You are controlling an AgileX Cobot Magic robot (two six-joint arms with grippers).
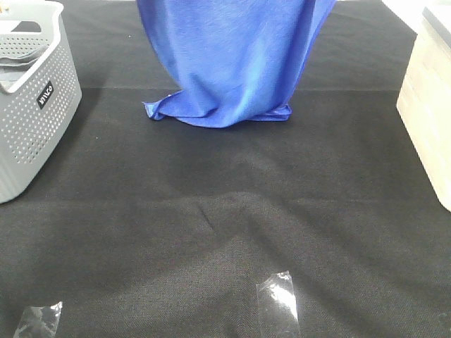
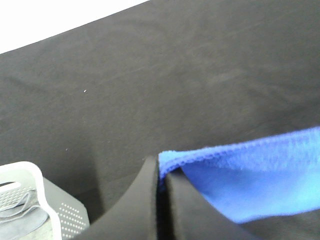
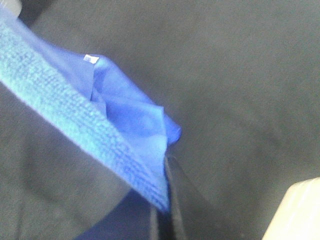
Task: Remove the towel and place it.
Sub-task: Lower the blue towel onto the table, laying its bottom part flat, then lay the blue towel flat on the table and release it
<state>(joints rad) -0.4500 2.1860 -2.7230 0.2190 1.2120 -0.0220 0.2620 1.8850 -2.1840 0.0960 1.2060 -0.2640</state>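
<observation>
Blue towel (image 1: 232, 56) hangs clamped in left jaws and right jaws, hem bunched on tablecloth (image 1: 225, 211).

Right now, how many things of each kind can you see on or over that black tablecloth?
Royal-blue fluffy microfibre towel: 1
Grey perforated plastic basket: 1
Pale cream box: 1
Clear plastic tape pieces: 2
Total: 5
</observation>
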